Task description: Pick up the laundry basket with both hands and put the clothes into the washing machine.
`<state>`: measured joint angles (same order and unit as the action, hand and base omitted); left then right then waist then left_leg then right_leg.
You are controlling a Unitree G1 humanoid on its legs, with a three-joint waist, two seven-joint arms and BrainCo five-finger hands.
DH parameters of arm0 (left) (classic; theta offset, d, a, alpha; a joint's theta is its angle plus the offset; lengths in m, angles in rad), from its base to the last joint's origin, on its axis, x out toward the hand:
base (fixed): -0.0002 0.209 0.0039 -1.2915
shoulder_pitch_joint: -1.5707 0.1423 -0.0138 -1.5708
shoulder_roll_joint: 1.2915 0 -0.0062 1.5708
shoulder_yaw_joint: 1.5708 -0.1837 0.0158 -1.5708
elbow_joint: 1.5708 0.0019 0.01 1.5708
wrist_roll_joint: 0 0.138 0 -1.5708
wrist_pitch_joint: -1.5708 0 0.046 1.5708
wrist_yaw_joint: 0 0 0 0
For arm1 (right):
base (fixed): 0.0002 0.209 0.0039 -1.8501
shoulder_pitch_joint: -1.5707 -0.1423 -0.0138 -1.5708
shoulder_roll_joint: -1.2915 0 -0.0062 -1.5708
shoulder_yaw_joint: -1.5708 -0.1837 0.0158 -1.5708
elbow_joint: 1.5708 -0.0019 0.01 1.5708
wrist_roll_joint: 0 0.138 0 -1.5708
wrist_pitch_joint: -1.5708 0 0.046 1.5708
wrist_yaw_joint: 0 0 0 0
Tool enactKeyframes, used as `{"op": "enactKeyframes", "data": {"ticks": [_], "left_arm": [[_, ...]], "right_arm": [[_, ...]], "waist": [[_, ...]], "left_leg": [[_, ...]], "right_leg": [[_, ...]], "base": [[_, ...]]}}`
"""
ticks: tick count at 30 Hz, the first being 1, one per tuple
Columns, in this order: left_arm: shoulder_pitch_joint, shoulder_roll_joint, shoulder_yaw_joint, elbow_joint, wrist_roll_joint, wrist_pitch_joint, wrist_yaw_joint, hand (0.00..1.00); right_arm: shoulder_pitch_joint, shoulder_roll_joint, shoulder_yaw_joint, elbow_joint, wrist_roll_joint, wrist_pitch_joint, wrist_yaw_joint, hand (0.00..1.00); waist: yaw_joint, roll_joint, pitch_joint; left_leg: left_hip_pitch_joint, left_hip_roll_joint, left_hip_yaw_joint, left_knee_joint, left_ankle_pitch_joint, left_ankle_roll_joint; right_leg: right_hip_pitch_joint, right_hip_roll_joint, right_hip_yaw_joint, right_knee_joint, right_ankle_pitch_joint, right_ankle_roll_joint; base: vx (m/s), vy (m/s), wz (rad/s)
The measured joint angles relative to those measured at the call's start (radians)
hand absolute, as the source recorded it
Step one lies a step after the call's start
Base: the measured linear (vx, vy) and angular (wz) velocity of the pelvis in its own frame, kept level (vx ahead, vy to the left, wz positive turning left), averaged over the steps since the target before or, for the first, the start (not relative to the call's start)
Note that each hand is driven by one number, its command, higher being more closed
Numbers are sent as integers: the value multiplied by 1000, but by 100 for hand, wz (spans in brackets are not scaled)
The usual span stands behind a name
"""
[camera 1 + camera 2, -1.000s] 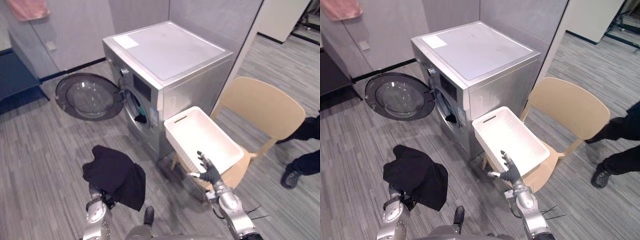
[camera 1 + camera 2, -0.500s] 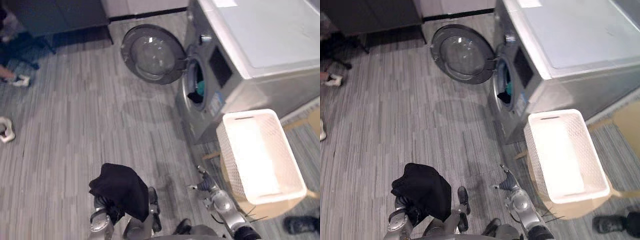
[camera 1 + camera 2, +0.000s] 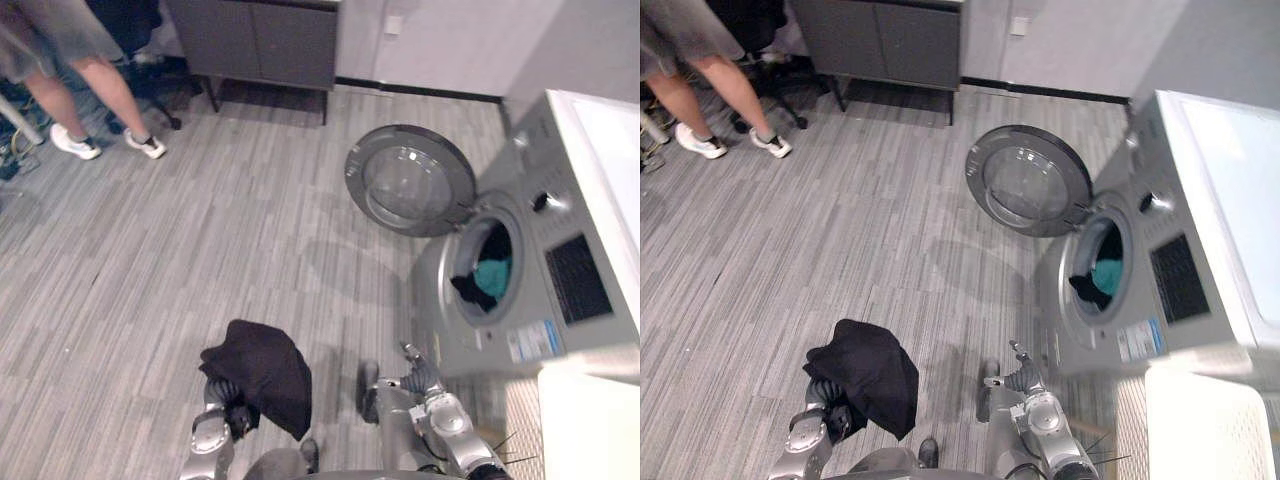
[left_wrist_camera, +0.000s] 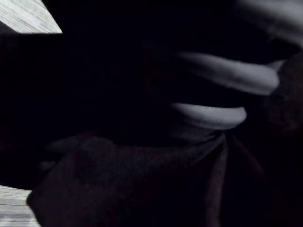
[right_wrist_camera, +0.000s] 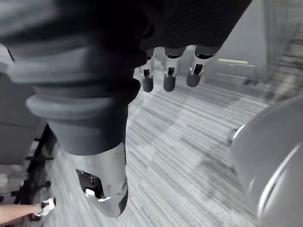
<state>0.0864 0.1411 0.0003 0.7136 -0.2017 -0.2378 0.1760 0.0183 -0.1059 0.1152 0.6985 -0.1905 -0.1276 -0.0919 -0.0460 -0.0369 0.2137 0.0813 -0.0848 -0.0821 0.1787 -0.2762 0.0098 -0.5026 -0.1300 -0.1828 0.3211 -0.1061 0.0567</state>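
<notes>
On the grey floor (image 3: 200,230) the open washing machine (image 3: 575,290), right, holds dark and teal clothes (image 3: 485,278). The left hand (image 3: 225,412) has its fingers (image 4: 222,78) curled round a black garment (image 3: 262,368), near left. The right hand (image 3: 422,378) hangs loosely spread beside the white laundry basket (image 3: 1190,420), near right.

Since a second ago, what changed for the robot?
The head camera swung left toward the open door of the washing machine. The right hand, open, has come away from the white basket. The left hand stayed shut on the black garment; clothes still lie inside.
</notes>
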Motion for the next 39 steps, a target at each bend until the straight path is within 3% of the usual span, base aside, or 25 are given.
{"op": "enactKeyframes", "data": {"ticks": [2,3,4,5,7,9,11,13,16,17,18,19,20,21,23,24,25,26,27,29,31,32,34,37,39], "left_arm": [[21,-2,-9,-28,7,-8,-3,100],[26,-12,-6,-40,18,-7,-3,100],[28,-30,3,-47,19,-5,-3,100],[60,-64,18,-66,19,-5,-2,100],[88,-83,38,-82,21,-1,-3,100],[89,-98,16,-104,25,6,-8,100],[88,-107,-9,-156,42,5,-29,100],[75,-112,-10,-184,56,-2,-42,100],[64,-112,-8,-184,57,-3,-42,100],[65,-113,-9,-184,57,-3,-42,100],[73,-122,-12,-184,58,-4,-43,100],[86,-131,-24,-192,58,-4,-45,100],[91,-134,-33,-196,58,-6,-46,100],[85,-116,-40,-195,61,-3,-49,100],[73,-118,-39,-196,66,0,-47,100],[80,-119,-35,-204,66,0,-43,100],[85,-117,-35,-213,66,0,-43,100],[92,-111,-36,-231,63,0,-42,100],[83,-107,-36,-237,57,0,-42,100],[71,-89,-29,-229,55,0,-42,100],[51,-72,-28,-201,55,1,-44,100],[39,-63,-28,-175,55,2,-46,100],[43,-56,-28,-154,55,8,-49,100],[58,-64,-31,-143,55,26,-66,100],[58,-70,-31,-139,54,27,-66,100]], "right_arm": [[30,-1,-2,-12,7,0,4,0],[52,-1,-2,-18,12,1,6,0],[50,-8,-1,-21,12,2,7,0],[51,-9,3,-50,12,5,9,0],[50,8,3,-96,22,4,2,0],[51,20,0,-134,24,1,-14,0],[49,19,-1,-165,25,-3,-19,0],[43,17,-7,-185,24,-4,-20,0],[49,23,-16,-190,20,-1,-22,0],[54,24,-18,-194,19,0,-22,0],[85,19,-20,-225,17,0,-23,0],[117,14,-21,-265,12,0,-22,0],[128,19,-22,-274,9,-1,-22,0],[156,45,-28,-275,6,4,-20,0],[196,66,-24,-289,-4,4,-18,0],[193,76,-16,-287,-3,9,-15,0],[183,81,-16,-285,-3,8,-14,0],[160,90,-17,-268,-2,5,-16,0],[127,89,-17,-225,-1,0,-15,0],[59,85,-8,-119,-4,0,-16,0],[31,72,-1,-63,-7,3,-16,0],[37,58,-1,-50,-6,4,-16,0],[50,39,-1,-36,-6,7,-16,0],[58,-6,-1,-1,3,11,-20,0],[48,-9,-17,5,18,15,-23,0]], "waist": [[-24,-13,-15],[-35,-1,-8],[-28,26,-6],[-2,70,-4],[27,76,-1],[38,51,9],[50,37,7],[66,36,7],[67,32,7],[66,33,6],[66,52,-6],[66,77,-24],[66,73,-28],[55,26,-34],[57,-15,-59],[87,-16,-59],[92,-23,-64],[90,-20,-62],[85,-21,-63],[91,-12,-66],[82,-9,-64],[76,9,-57],[61,14,-55],[63,50,-20],[68,54,-19]], "left_leg": [[27,20,-25,54,-41,-70],[-36,34,-6,231,-52,-95],[-88,64,19,356,-42,-113],[-203,147,89,640,81,-145],[-293,230,144,853,74,-118],[-321,239,178,866,54,-88],[-354,219,191,747,21,-80],[-388,163,93,528,9,-69],[-390,101,-127,318,27,-97],[-385,102,-153,288,37,-109],[-378,129,-175,238,85,-132],[-379,159,-169,230,164,-125],[-383,169,-150,254,114,-108],[-379,150,-84,285,85,-86],[-368,144,6,291,62,-55],[-334,163,110,276,50,-36],[-320,174,153,271,47,-31],[-288,179,231,255,42,-24],[-261,188,300,233,34,-10],[-243,218,395,218,23,-11],[-229,250,435,213,20,-20],[-220,277,448,215,17,-34],[-230,301,460,275,29,-56],[-315,364,328,611,78,-80],[-347,317,216,609,34,-85]], "right_leg": [[5,3,-9,40,69,-70],[25,16,-13,71,151,-120],[40,38,-34,78,138,-129],[96,100,-33,48,97,-161],[176,166,1,16,79,-188],[296,186,57,-34,68,-204],[370,196,141,-78,68,-204],[404,216,249,-88,67,-203],[421,237,374,-48,13,-116],[425,247,395,-38,1,-97],[428,280,444,-12,-29,-76],[428,315,479,20,-83,-69],[427,322,492,48,-130,-82],[391,295,539,117,-185,-58],[357,274,581,153,-201,-23],[328,241,566,166,-197,17],[317,213,504,166,-195,42],[284,117,268,165,-182,54],[274,25,34,166,-186,24],[277,-39,-203,133,-159,-58],[313,-35,-272,63,-96,-42],[328,10,-248,11,-69,-42],[335,28,-224,-10,-76,-49],[409,77,-148,-11,-85,-78],[410,79,-104,-5,-89,-84]], "base": [[618,-274,131],[775,-377,120],[808,-350,28],[663,-259,-53],[590,-198,-83],[630,-181,-77],[582,-103,-105],[381,31,-153],[309,134,-159],[266,233,-179],[259,302,-181],[255,332,-175],[210,328,-145],[146,275,-117],[101,275,-136],[39,205,-169],[-7,275,-222],[-53,163,-180],[-53,163,-170],[-52,23,-147],[-19,-38,-113],[50,-106,-79],[82,-136,-53],[105,-121,-71],[100,4,-83]]}}
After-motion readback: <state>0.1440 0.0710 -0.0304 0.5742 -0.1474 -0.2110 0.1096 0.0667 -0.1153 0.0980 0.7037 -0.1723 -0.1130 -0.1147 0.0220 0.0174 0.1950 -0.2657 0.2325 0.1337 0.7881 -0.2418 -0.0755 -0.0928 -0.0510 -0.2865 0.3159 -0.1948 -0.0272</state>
